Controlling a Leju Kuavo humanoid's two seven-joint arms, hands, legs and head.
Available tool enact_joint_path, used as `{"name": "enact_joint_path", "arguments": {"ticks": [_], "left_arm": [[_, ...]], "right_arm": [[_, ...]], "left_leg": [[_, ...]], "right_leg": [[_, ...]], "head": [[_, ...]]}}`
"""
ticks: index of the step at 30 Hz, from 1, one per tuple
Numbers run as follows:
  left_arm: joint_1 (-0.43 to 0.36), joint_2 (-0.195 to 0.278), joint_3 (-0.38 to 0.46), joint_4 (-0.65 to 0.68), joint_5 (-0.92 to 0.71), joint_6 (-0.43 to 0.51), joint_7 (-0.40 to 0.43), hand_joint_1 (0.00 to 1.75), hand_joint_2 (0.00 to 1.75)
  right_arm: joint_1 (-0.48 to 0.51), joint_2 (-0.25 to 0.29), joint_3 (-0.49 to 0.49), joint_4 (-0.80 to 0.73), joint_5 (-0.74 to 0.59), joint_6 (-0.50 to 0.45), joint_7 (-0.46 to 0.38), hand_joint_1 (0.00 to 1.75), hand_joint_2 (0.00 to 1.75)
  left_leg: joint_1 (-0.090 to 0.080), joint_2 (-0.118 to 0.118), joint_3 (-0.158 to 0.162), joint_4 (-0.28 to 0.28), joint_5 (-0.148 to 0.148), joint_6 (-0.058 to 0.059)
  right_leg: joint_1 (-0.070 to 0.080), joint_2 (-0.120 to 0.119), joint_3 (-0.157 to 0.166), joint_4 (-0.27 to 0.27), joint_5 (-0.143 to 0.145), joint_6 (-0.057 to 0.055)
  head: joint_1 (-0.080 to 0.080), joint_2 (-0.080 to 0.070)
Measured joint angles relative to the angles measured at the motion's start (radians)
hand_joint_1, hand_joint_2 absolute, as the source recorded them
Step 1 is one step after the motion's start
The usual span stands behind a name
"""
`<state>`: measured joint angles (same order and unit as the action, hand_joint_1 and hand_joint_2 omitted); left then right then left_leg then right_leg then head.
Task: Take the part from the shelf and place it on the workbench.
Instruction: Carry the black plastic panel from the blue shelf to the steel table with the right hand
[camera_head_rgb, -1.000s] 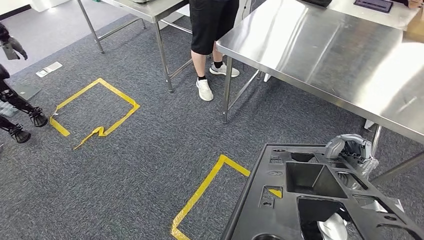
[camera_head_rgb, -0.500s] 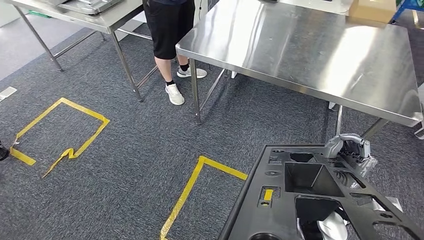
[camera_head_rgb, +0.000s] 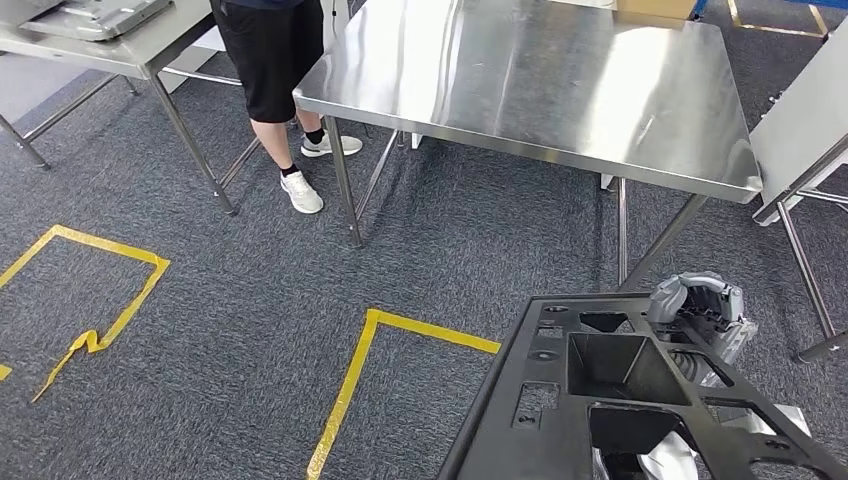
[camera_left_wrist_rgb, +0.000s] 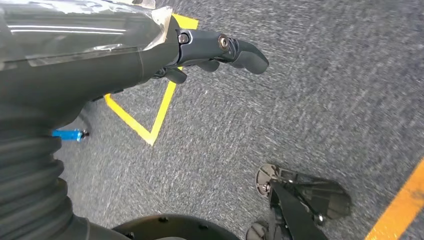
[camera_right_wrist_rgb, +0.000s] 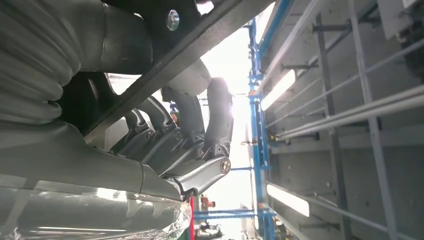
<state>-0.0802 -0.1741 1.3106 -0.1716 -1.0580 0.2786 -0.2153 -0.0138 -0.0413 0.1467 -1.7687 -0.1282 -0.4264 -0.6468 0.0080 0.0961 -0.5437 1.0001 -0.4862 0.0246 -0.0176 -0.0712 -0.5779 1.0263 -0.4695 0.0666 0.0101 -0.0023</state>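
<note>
Grey carpet floor (camera_head_rgb: 250, 300) with yellow tape (camera_head_rgb: 350, 380), steel tables (camera_head_rgb: 540, 80).

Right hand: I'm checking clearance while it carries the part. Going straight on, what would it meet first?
Probably the steel workbench: the right hand, gripping the black part, points toward its near edge and legs, though depth is unclear.

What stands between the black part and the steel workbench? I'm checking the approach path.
In the head view, only bare grey carpet separates the black part, held by the right hand, from the workbench.

One part (camera_head_rgb: 640, 405), three tables (camera_head_rgb: 560, 90).
</note>
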Motion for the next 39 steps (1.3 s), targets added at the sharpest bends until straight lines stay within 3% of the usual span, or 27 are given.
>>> {"name": "enact_joint_path", "arguments": {"ticks": [1, 3, 5, 7, 9, 10, 11, 14, 16, 19, 26, 39], "left_arm": [[-0.001, -0.001, 0.0, -0.001, 0.0, 0.0, 0.0, 0.0, 1.75], [-0.003, -0.002, 0.0, -0.003, 0.0, 0.002, -0.001, 0.0, 1.75], [-0.005, -0.003, 0.0, -0.005, 0.0, 0.008, -0.001, 0.0, 1.75], [-0.005, -0.003, 0.0, -0.006, -0.001, 0.014, -0.001, 0.0, 1.75], [-0.004, -0.003, 0.001, -0.006, -0.002, 0.015, -0.001, 0.0, 1.75], [-0.004, -0.003, 0.001, -0.006, -0.002, 0.016, -0.001, 0.0, 1.75], [-0.004, -0.003, 0.002, -0.006, -0.002, 0.015, -0.001, 0.0, 1.75], [-0.005, -0.003, 0.004, -0.007, -0.001, 0.013, -0.004, 0.0, 1.75], [-0.006, -0.003, 0.004, -0.007, 0.0, 0.012, -0.008, 0.0, 1.75], [-0.006, -0.005, 0.005, -0.007, 0.0, 0.01, -0.013, 0.0, 1.75], [-0.006, -0.006, 0.005, -0.007, 0.0, 0.004, -0.019, 0.0, 1.75], [-0.006, -0.006, 0.005, -0.008, 0.002, 0.0, -0.033, 0.0, 1.75]], "right_arm": [[-0.001, 0.001, 0.0, -0.002, 0.002, 0.002, 0.0, 1.75, 1.75], [0.0, 0.002, -0.002, -0.005, 0.005, 0.006, 0.001, 1.75, 1.75], [0.001, 0.005, -0.006, -0.009, 0.009, 0.013, 0.0, 1.75, 1.75], [0.0, 0.012, -0.008, -0.013, 0.012, 0.018, 0.0, 1.75, 1.75], [0.001, 0.018, -0.008, -0.013, 0.013, 0.02, 0.0, 1.75, 1.75], [0.002, 0.019, -0.009, -0.013, 0.013, 0.02, 0.0, 1.75, 1.75], [0.002, 0.02, -0.009, -0.013, 0.014, 0.02, 0.0, 1.75, 1.75], [0.002, 0.023, -0.01, -0.013, 0.024, 0.024, 0.0, 1.75, 1.75], [0.003, 0.023, -0.012, -0.013, 0.032, 0.031, 0.002, 1.75, 1.75], [0.004, 0.024, -0.019, -0.014, 0.042, 0.045, 0.006, 1.75, 1.75], [0.004, 0.025, -0.026, -0.014, 0.048, 0.056, 0.01, 1.75, 1.75], [0.003, 0.029, -0.028, -0.014, 0.067, 0.077, 0.014, 1.75, 1.75]], "left_leg": [[-0.003, 0.009, 0.003, 0.0, -0.002, -0.005], [-0.001, 0.022, 0.006, 0.0, -0.004, -0.016], [0.005, -0.014, -0.004, 0.029, -0.029, -0.027], [0.008, -0.074, -0.052, 0.133, -0.092, -0.033], [0.009, -0.096, -0.117, 0.259, -0.143, -0.035], [0.009, -0.097, -0.134, 0.285, -0.142, -0.035], [0.01, -0.098, -0.132, 0.272, -0.12, -0.034], [0.013, -0.102, -0.052, 0.091, -0.017, -0.027], [0.012, -0.105, -0.022, 0.021, 0.004, -0.022], [0.003, -0.106, -0.022, 0.013, 0.005, -0.019], [-0.006, -0.106, -0.023, 0.014, 0.006, -0.006], [-0.004, -0.106, -0.023, 0.014, 0.006, -0.005]], "right_leg": [[0.003, -0.008, 0.013, -0.023, 0.004, -0.006], [0.003, 0.016, 0.01, -0.022, 0.007, -0.02], [-0.006, 0.035, 0.009, -0.025, 0.011, -0.035], [-0.009, 0.049, 0.008, -0.026, 0.013, -0.05], [-0.006, 0.064, 0.007, -0.025, 0.013, -0.057], [-0.005, 0.072, 0.007, -0.025, 0.013, -0.057], [-0.005, 0.079, 0.008, -0.024, 0.013, -0.057], [-0.001, 0.097, 0.01, -0.02, 0.011, -0.053], [0.006, 0.103, 0.006, -0.016, 0.008, -0.047], [0.01, 0.105, 0.003, -0.016, 0.007, -0.045], [0.003, 0.104, 0.006, -0.025, 0.013, -0.034], [0.006, 0.104, 0.006, -0.024, 0.014, -0.032]], "head": [[0.0, 0.0], [-0.002, 0.0], [-0.003, 0.0], [-0.005, 0.0], [-0.006, 0.0], [-0.006, 0.0], [-0.006, 0.0], [-0.007, 0.0], [-0.007, 0.0], [-0.006, 0.0], [-0.006, 0.0], [-0.006, 0.0]]}}
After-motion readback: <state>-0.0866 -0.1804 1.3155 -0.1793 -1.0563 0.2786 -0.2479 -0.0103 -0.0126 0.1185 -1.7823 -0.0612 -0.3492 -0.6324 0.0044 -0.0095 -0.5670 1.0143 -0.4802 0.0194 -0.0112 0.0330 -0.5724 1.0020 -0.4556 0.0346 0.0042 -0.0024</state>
